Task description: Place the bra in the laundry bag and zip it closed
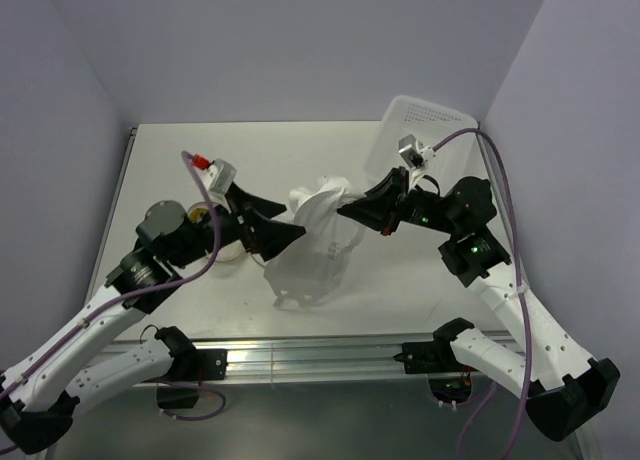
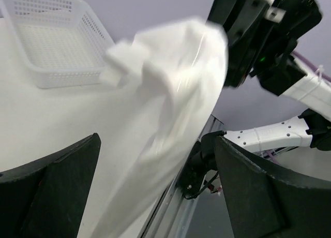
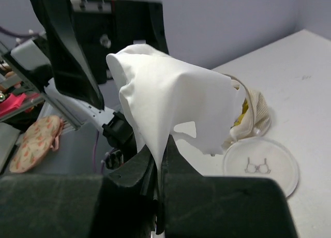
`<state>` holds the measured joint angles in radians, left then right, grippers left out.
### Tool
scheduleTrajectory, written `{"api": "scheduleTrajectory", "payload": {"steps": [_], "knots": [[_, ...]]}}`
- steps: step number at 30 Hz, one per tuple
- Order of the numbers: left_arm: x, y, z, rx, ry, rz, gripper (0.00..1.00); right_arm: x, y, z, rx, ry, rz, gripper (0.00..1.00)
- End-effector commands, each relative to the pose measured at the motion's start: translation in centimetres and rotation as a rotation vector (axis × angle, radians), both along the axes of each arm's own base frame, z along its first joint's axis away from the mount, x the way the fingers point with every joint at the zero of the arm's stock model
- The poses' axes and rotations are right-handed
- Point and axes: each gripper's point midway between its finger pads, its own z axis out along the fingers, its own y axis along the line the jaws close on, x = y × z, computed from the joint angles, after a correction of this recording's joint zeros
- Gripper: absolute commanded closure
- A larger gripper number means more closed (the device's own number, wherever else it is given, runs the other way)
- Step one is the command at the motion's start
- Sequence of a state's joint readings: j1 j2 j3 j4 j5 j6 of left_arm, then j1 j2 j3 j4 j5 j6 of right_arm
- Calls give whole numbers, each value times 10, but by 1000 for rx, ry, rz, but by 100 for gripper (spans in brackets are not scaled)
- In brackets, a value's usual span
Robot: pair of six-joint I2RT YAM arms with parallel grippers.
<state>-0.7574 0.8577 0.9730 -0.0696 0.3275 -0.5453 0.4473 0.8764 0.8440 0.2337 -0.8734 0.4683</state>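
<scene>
The bra (image 1: 320, 225) is a white bunch of cloth held up over the middle of the table, its lower part hanging down toward the tabletop. My right gripper (image 1: 347, 210) is shut on a fold of the bra (image 3: 170, 103), pinched between its black fingers (image 3: 161, 145). My left gripper (image 1: 283, 223) stands open just left of it, and the bra (image 2: 165, 93) passes between its spread fingers (image 2: 156, 139) without being pinched. The laundry bag (image 3: 261, 165) lies on the table as a flat round disc with a small spectacles-like mark, cream mesh (image 3: 254, 114) bunched behind it. In the top view the left arm mostly hides the bag.
A white perforated plastic tray (image 1: 425, 115) leans at the back right corner, also in the left wrist view as the tray (image 2: 51, 46). An aluminium rail (image 1: 320, 355) runs along the near table edge. A pink patterned item (image 3: 36, 142) lies below the table.
</scene>
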Motion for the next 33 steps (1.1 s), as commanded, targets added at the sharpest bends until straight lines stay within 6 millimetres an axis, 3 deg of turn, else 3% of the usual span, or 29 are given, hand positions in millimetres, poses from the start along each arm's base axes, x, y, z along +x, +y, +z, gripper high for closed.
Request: {"api": "scheduleTrajectory", "payload": {"steps": [1, 5, 9, 14, 16, 19, 20, 23, 29, 33], "knots": [[-11, 21, -6, -50, -18, 55, 1, -5, -4, 52, 45, -131, -20, 100], [-28, 26, -37, -62, -2, 3, 1, -5, -5, 66, 48, -155, -23, 100], [-34, 18, -49, -60, 12, -53, 1, -6, -4, 76, 57, -168, -17, 100], [-30, 10, -53, -51, 0, -76, 1, -10, -5, 80, 61, -177, -4, 100], [-29, 4, -51, -61, -3, -97, 5, -10, -6, 79, 56, -181, -11, 100], [-26, 0, -49, -83, -1, -100, 39, -9, -6, 77, 48, -190, -16, 100], [-25, -1, -47, -91, 1, -100, 67, -9, -6, 77, 45, -202, -19, 100], [-19, -5, -45, -117, 40, -84, 100, -5, -11, 73, 20, -251, -69, 100], [8, -10, -56, -120, 166, 22, 100, -9, -24, 66, -14, -342, -145, 100], [29, -18, -74, -66, 264, 75, 100, -34, -28, 74, 23, -402, -85, 98]]}}
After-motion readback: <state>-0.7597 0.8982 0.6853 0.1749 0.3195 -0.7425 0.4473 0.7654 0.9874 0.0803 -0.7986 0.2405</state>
